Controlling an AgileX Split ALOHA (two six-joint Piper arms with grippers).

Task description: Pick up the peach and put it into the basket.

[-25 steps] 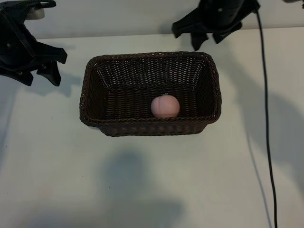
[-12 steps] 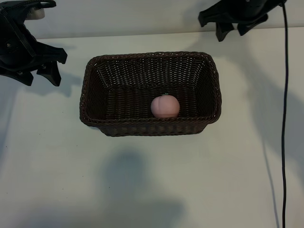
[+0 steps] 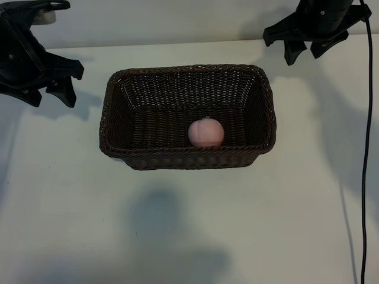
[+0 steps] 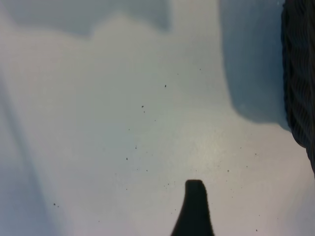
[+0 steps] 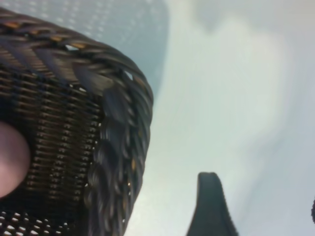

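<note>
Matte white table (image 3: pixel 71 207), round smooth peach (image 3: pixel 206 132) in woven wicker basket (image 3: pixel 263 94), both pincers apparently released

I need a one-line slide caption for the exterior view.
Peach resting inside the wicker basket, both grippers open and clear of it.

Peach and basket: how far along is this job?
Done: the peach lies inside the basket, near its front wall, touched by neither gripper. In hand: nothing; the right gripper is open and empty beyond the basket's far right corner, and the left gripper is open and empty off to the basket's left. Left: nothing visible for the peach itself.
</note>
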